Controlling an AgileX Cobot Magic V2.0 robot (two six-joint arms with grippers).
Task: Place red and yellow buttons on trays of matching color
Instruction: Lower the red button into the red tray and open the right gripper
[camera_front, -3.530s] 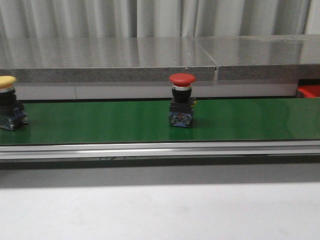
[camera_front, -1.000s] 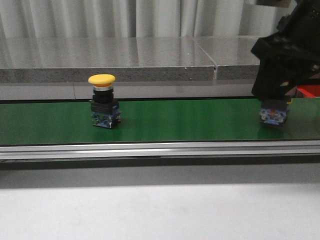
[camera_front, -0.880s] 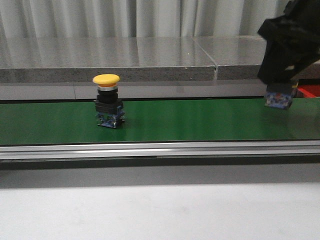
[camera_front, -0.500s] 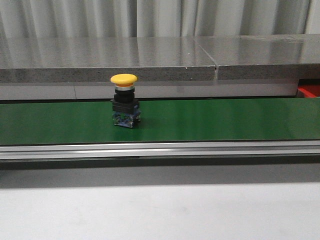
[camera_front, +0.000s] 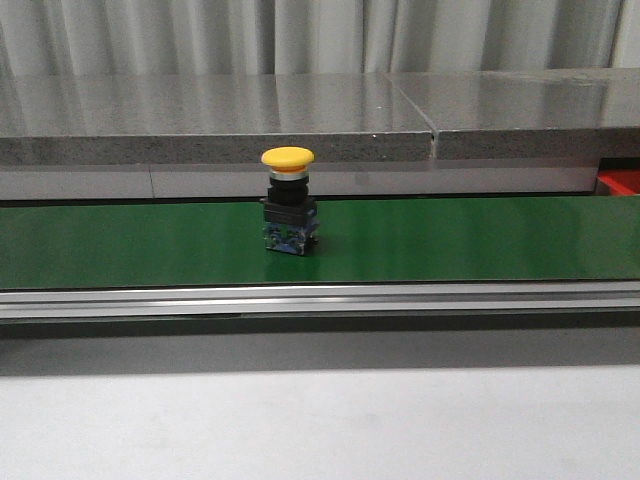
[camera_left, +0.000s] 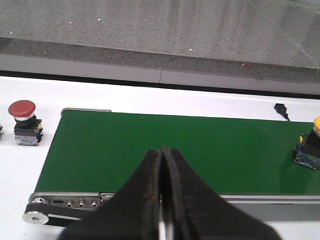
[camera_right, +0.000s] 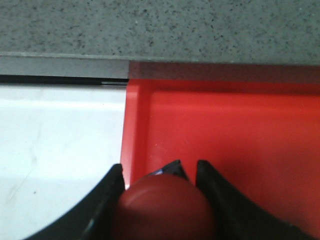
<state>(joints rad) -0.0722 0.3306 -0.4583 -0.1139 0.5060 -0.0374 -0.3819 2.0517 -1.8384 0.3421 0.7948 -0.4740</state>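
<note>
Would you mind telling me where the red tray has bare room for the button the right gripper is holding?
The red tray's floor ahead of the right gripper is bare up to its far wall. The only crowding is beside its near-side rim, where the red button hangs.

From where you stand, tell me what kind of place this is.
Probably an industrial sorting bench or lab mock-up: a green conveyor belt carries a yellow button, a red tray waits for parts, and a grey stone-like ledge runs behind the belt.
</note>
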